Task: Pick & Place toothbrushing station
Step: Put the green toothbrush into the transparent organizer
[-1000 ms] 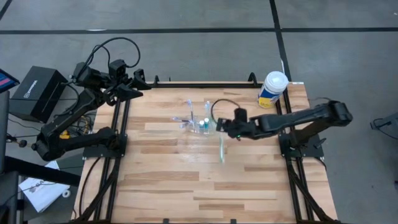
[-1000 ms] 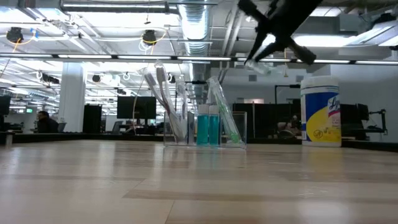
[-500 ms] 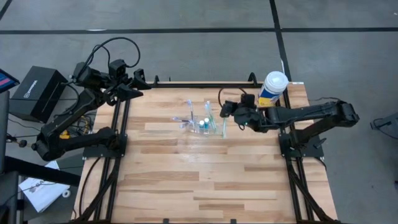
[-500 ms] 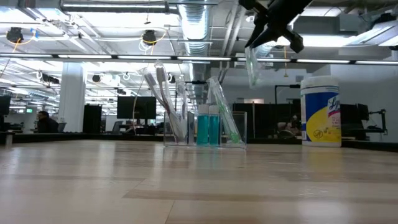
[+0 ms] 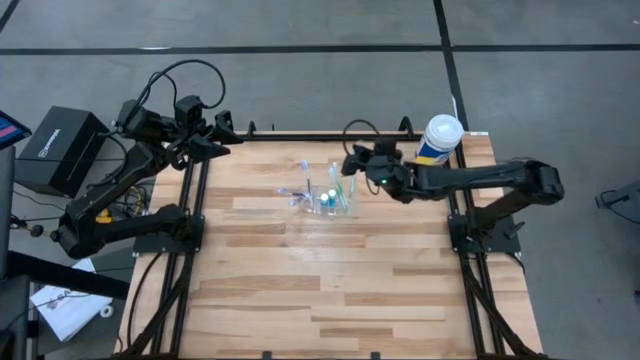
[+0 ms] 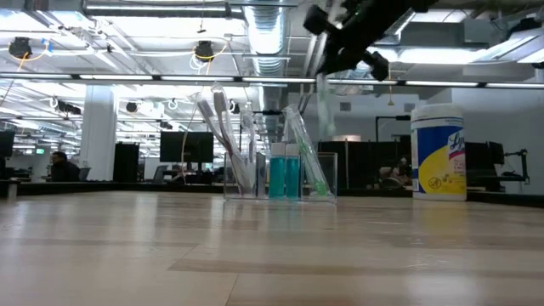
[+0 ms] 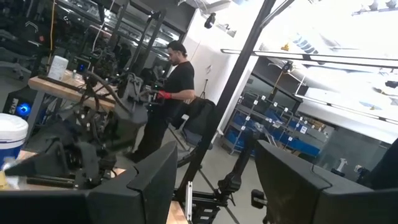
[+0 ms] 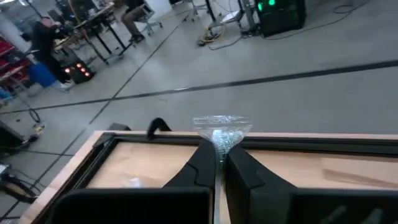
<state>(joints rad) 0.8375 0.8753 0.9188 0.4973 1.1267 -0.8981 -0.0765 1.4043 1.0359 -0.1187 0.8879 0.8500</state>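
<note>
Moved: the right gripper (image 5: 350, 166) has swung from mid-table to just above the clear plastic cup (image 6: 280, 177), carrying a wrapped green toothbrush (image 6: 323, 106) now hanging near upright.
Right gripper state: pinched tight on the toothbrush wrapper.
Done: toothbrushes (image 6: 221, 136) and blue tubes (image 6: 285, 174) already stand in the cup.
Left: lower and release this one.
Left gripper (image 5: 222, 128): parked at the far left corner, fingers spread, empty.
Views: only the low view shows the brush's height above the cup; beyond, the canister (image 6: 439, 153).
</note>
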